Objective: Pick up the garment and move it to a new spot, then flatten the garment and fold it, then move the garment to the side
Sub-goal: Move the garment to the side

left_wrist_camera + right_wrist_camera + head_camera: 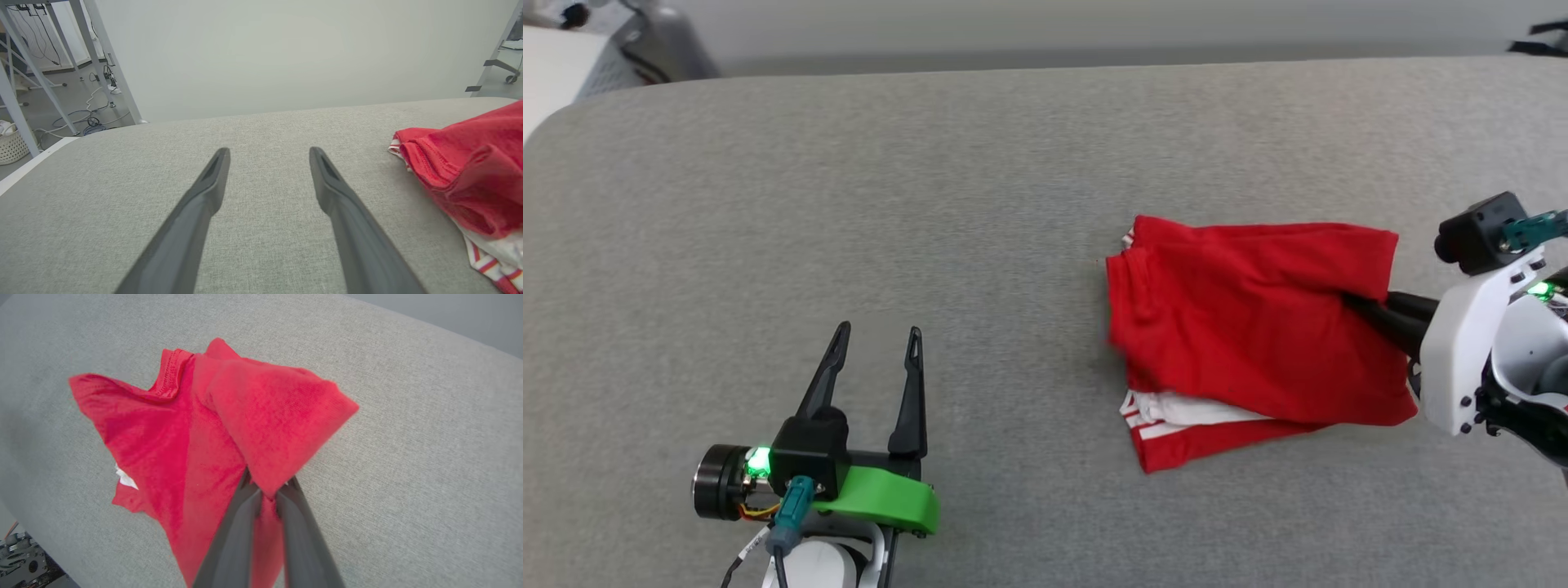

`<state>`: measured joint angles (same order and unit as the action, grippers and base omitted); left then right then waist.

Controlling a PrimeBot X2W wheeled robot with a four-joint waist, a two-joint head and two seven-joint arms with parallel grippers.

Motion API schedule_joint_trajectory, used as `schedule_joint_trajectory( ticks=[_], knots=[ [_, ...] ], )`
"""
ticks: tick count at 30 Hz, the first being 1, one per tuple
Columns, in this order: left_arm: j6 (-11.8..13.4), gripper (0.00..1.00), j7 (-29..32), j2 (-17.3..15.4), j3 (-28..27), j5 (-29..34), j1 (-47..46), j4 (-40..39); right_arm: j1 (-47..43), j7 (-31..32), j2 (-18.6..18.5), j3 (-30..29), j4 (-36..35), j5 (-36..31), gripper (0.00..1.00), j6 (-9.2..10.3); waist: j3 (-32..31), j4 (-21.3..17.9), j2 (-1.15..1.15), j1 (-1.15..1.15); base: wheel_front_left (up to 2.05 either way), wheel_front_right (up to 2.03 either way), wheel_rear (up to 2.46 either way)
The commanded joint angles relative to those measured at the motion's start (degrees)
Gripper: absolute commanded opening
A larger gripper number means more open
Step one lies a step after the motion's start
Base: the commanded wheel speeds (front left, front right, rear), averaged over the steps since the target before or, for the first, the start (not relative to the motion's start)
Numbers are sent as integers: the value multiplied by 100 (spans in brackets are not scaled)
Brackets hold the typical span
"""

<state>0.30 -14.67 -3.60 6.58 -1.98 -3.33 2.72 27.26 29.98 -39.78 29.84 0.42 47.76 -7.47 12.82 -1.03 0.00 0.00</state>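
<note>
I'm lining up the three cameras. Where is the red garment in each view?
Head view: garment right of centre, on the grey fabric surface.
Left wrist view: at the right edge.
Right wrist view: centre-left, pinched by the right hand.
Shared landmark: the grey fabric surface under it.

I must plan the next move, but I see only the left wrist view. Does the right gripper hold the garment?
Observer: Yes, the right gripper is shut on a fold of the garment.
Operator: Is the garment flat now?
Observer: No. In the head view it lies in folded layers on the table, with a white sleeve sticking out at the near edge.
</note>
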Motion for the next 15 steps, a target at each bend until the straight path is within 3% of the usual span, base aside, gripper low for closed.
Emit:
schedule_joint_trajectory(
  ticks=[1, 7, 15],
  knots=[
    [-11, 100, -33, -23, -27, 36, 22, -37, 118, -38, -33, -60, -12, -52, 0, -2, 62, -445, 0, 0, 0, 0, 0],
    [-54, 100, -33, -74, -35, 84, -83, -101, 239, -3, -247, -214, 80, -228, 0, -2, 306, -736, 0, 0, 0, 0, 0],
    [-123, 100, -33, -182, -32, 129, -320, -271, 649, 23, -766, -610, 682, -449, 0, -2, 867, -733, 0, 0, 0, 0, 0]
  ],
)
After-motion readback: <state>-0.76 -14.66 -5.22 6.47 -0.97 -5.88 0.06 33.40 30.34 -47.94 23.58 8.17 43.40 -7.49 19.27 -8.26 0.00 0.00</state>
